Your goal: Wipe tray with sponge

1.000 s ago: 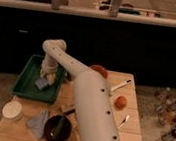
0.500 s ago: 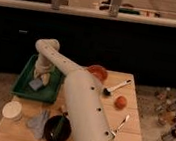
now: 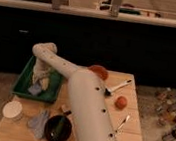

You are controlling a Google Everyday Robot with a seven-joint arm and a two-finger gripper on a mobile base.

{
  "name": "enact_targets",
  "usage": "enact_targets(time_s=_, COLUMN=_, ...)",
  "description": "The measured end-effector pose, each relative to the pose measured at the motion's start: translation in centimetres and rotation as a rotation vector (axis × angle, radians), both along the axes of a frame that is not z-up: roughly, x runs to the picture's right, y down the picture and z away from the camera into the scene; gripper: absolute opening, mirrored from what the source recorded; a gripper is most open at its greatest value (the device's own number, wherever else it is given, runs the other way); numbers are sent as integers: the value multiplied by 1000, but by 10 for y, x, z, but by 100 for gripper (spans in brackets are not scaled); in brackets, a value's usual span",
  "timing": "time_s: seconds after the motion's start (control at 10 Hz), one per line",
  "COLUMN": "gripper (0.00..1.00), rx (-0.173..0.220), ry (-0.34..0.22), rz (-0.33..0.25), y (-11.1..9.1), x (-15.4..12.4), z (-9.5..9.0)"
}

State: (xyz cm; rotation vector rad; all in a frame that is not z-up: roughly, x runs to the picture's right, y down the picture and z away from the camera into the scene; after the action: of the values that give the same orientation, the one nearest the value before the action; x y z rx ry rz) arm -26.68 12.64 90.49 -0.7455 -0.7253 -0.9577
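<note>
- Right now my gripper [image 3: 39, 79] is down inside the green tray [image 3: 20, 82], over the middle of its floor and towards the left side of the table [image 3: 133, 138].
- My arm [image 3: 83, 102] rises from the near edge of the table, bends at an elbow above the tray's far rim and drops steeply to the gripper.
- Under the gripper's tip I see the sponge [image 3: 41, 83] as a pale bluish patch that seems to lie on the tray floor.
- Whether the gripper is clamped on the sponge or only resting against it, I cannot tell.
- Outside the tray, near the table's front left corner, stands a white cup [image 3: 12, 109].
- Beside the cup lies a crumpled grey cloth [image 3: 37, 123], and next to that a dark bowl [image 3: 57, 129] close against the base of my arm.
- At the far edge of the table, right of my arm, sits a red bowl [image 3: 98, 70].
- A brush [image 3: 116, 86] lies slanted to the right of the red bowl, with an orange fruit [image 3: 121, 102] near it.
- Another slim utensil [image 3: 123, 122] lies closer to the front.
- Bottles [image 3: 172, 117] stand on the floor to the right of the table.
</note>
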Motion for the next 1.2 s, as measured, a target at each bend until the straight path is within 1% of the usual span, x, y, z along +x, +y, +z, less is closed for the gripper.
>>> enact_targets(time_s=0.3, gripper=0, rx=-11, ry=53, rz=31, y=2, x=33, z=-1)
enact_targets(time_s=0.5, gripper=0, rx=-5, ry=80, rz=57, y=-6, x=48, z=3)
enact_targets(time_s=0.7, gripper=0, rx=9, ry=90, rz=66, y=-15, x=46, z=6)
enact_targets(time_s=0.9, gripper=0, rx=29, ry=103, rz=67, y=-31, x=48, z=13)
enact_targets(time_s=1.2, gripper=0, rx=45, ry=79, rz=61, y=-42, x=32, z=19)
